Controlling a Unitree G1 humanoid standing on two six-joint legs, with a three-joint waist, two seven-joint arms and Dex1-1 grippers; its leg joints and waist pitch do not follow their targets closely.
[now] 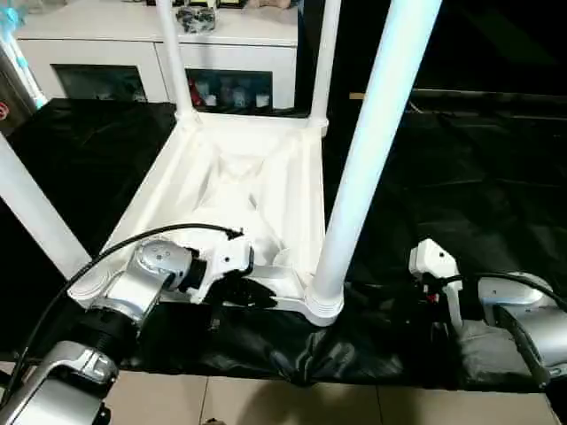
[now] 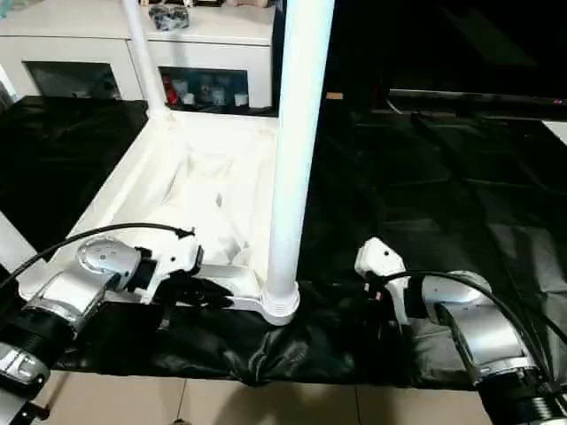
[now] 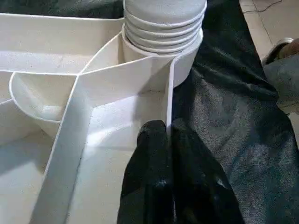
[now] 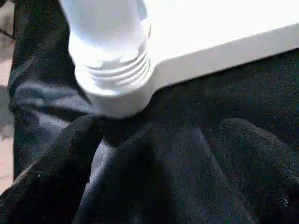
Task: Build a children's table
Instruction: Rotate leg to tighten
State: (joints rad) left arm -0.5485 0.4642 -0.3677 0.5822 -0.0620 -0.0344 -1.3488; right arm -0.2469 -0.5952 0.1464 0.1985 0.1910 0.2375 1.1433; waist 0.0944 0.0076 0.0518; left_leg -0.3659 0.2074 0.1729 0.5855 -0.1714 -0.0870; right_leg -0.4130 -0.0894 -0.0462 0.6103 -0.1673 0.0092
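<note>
lying upside down on the black sheet (image 1: 461, 186) is the children's table (image 1: 235, 181), with its legs pointing up. the near leg (image 1: 368, 150) stands in the corner socket (image 1: 323, 301) closest to the robot, and some screw rings show above the socket, so it looks like it is not all the way in.

the left gripper (image 3: 169, 133) is pinched on the thin rim wall of the table, right beside that socket. it holds the table so it cannot spin.

the right gripper (image 2: 376, 297) sits low on the sheet, near the socket but not touching the leg. its fingers are spread wide and hold nothing.

to do this step well, keep the left pinch firm, grab the leg low, and turn it slowly and straight. behind it all stands a white cabinet (image 1: 115, 49).
</note>
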